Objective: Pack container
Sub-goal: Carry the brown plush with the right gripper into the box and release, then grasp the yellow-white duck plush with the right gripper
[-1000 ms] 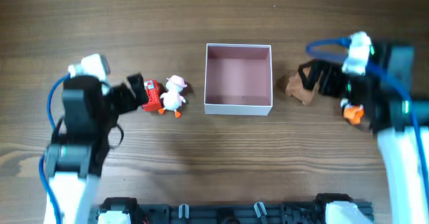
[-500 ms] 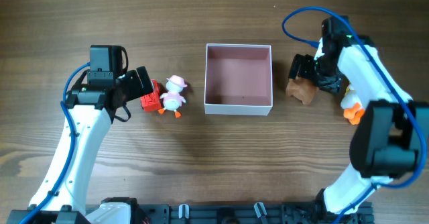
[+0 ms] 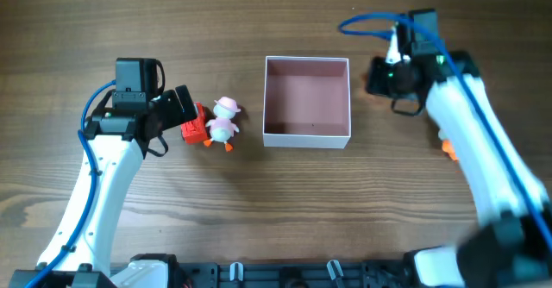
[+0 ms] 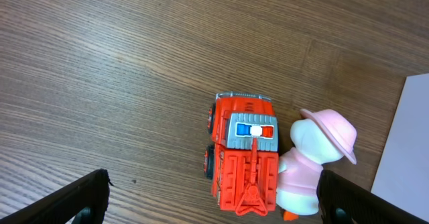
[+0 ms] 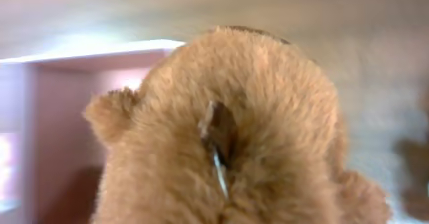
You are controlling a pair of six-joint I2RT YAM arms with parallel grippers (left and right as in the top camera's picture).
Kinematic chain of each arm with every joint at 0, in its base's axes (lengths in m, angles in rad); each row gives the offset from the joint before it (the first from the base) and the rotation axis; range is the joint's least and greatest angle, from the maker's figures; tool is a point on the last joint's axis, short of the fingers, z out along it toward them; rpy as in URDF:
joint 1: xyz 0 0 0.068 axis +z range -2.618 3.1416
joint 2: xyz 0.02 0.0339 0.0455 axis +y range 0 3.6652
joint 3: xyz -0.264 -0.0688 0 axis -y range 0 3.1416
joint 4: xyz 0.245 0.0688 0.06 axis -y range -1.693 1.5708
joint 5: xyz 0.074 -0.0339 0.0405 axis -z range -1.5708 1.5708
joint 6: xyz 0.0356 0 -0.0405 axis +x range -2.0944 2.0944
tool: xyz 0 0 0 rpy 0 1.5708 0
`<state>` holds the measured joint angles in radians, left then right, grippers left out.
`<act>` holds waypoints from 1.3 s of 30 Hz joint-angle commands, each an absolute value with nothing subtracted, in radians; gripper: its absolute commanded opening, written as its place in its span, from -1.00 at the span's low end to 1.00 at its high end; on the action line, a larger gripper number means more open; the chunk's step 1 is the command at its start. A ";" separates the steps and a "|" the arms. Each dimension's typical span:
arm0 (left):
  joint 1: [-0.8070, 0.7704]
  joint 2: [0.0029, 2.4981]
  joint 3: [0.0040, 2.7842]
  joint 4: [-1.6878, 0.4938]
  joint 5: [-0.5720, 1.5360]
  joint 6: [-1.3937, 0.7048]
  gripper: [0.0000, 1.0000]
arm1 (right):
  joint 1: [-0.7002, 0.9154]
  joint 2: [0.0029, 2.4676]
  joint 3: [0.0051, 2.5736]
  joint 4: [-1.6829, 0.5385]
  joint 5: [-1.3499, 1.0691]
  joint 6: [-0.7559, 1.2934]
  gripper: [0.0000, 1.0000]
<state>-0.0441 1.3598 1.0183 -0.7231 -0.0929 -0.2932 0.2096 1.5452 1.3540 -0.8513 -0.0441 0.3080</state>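
Our right tool (image 3: 382, 77) grips a brown plush toy (image 5: 228, 137) just beside the right wall of the container (image 3: 306, 137), which sits mid-way across the surface (image 3: 259, 219). Our left tool (image 3: 181, 111) hangs released over a red fire truck (image 4: 242, 153) touching a pink-hatted duck (image 4: 312, 160), left of the container.

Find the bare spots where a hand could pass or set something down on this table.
Free: the container floor, wholly bare, and the wide table strip in front of it. Crowded: its left side, where fire truck and duck touch by the left end effector; its right side, where the right end effector holds a plush toy.
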 commanded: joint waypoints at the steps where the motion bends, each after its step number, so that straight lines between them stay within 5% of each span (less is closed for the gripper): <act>1: -0.047 1.364 1.035 -0.723 -0.107 -0.292 1.00 | 0.376 1.399 1.369 -0.817 -0.048 0.352 -0.91; 3: -0.047 1.364 1.035 -0.723 -0.107 -0.292 0.99 | 0.485 1.396 1.366 -0.760 -0.032 0.401 -0.91; 4: -0.047 1.364 1.035 -0.723 -0.107 -0.292 0.99 | 0.514 1.414 1.366 -0.744 -0.016 0.425 -0.72; 5: -0.047 1.364 1.035 -0.723 -0.106 -0.292 1.00 | 0.535 1.445 1.366 -0.730 0.002 0.449 -0.25; 11: -0.047 1.364 1.035 -0.723 -0.107 -0.292 1.00 | 0.552 1.773 1.366 -0.588 0.009 0.451 -0.22; 15: -0.047 1.364 1.035 -0.723 -0.107 -0.292 1.00 | 0.553 1.925 1.366 -0.511 0.018 0.452 0.08; 21: -0.047 1.364 1.035 -0.723 -0.106 -0.292 1.00 | 0.553 1.961 1.367 -0.467 0.004 0.443 0.99; 31: -0.047 1.364 1.035 -0.723 -0.107 -0.292 1.00 | 0.495 1.650 1.368 -0.602 0.086 0.369 0.99; 36: -0.047 1.364 1.035 -0.723 -0.107 -0.292 1.00 | 0.256 1.440 1.367 -0.902 0.348 0.455 0.99; 39: -0.047 1.364 1.035 -0.723 -0.106 -0.292 1.00 | 0.062 1.445 1.340 -1.015 0.299 0.534 1.00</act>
